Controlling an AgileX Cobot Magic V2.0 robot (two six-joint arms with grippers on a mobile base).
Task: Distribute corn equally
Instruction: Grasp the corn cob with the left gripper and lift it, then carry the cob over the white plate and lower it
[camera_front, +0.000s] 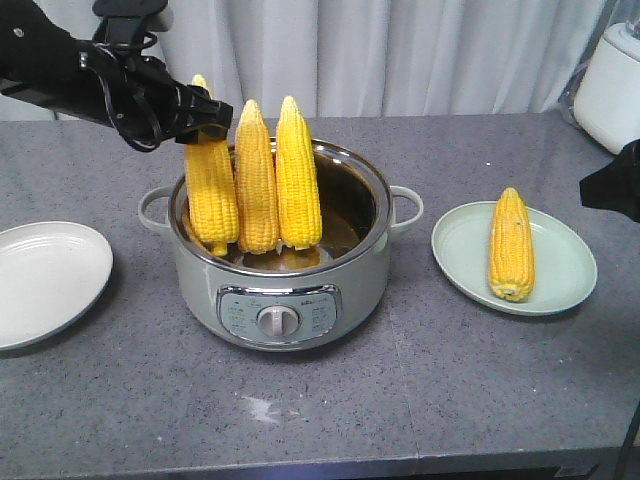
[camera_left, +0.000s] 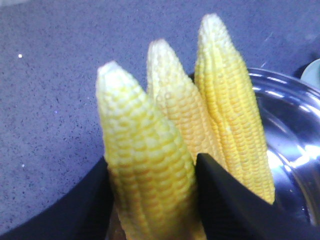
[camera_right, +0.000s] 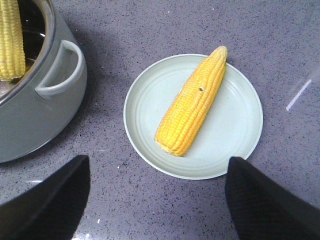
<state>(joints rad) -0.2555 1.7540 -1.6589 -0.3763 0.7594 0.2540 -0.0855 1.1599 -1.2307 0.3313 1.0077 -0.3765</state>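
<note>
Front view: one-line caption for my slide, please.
Left tool grips the leftmost cob of three upright in the pot; a fourth lies on the green plate.

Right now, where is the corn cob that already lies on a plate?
In the front view the cob lies alone on the green plate, right of the pot, apart from the cobs standing in it.

Four corn cobs (camera_front: 212, 190) (camera_front: 257, 180) (camera_front: 298, 175) (camera_front: 511, 245) total: three standing in the one electric pot (camera_front: 365, 280), one on the green plate (camera_front: 560, 270) right of it. Two plates in all, the other's a white plate (camera_front: 45, 280) left of the pot.
</note>
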